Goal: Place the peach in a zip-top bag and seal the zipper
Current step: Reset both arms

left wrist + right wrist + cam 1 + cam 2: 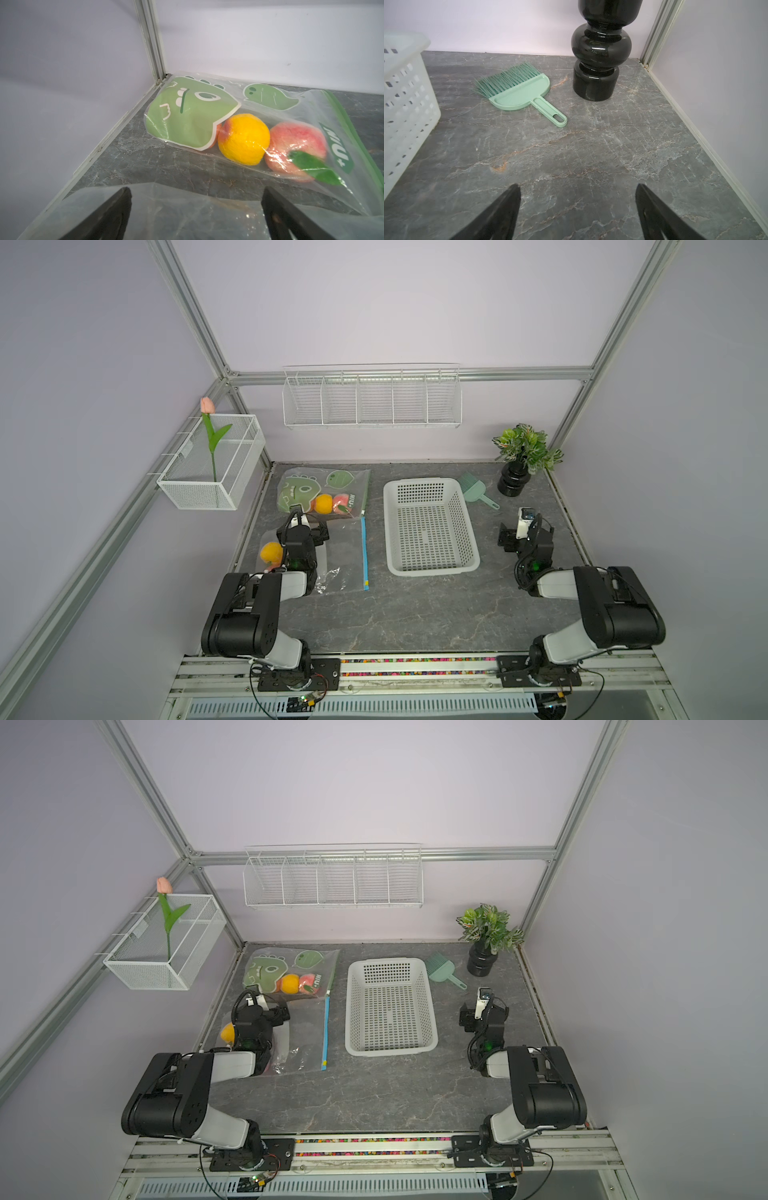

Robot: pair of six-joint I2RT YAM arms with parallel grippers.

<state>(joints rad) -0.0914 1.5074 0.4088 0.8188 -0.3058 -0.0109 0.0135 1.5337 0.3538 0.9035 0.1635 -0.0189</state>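
Grey marbled desk (415,614) carries two bags on its 9 o'clock side. The printed bag (187,116), with a green dinosaur on it, lies at 11 o'clock near the corner post. Inside it a yellow peach (244,139) and a pink peach (297,145) touch side by side, and the pink one has a green leaf.

The clear bag (345,556) lies flat just toward 6 o'clock of the printed one. Its blue zipper (365,551) runs along the edge facing 3 o'clock; I cannot tell whether it is sealed. A third peach (270,551), orange-yellow, sits at this bag's 9 o'clock end, half hidden by the left arm. Whether it is inside the film is unclear.

The left end effector (195,197) is over the clear bag, its fingers spread wide with only crinkled film showing between them, and it grips nothing. The right end effector (578,193) is at 3 o'clock, well apart from the bags. Its fingers are also wide apart over bare desk and hold nothing.

A white basket (432,568) stands at the centre. A mint brush (519,95) lies at 1 o'clock, between the basket and a black vase (600,52) with a plant at 2 o'clock.
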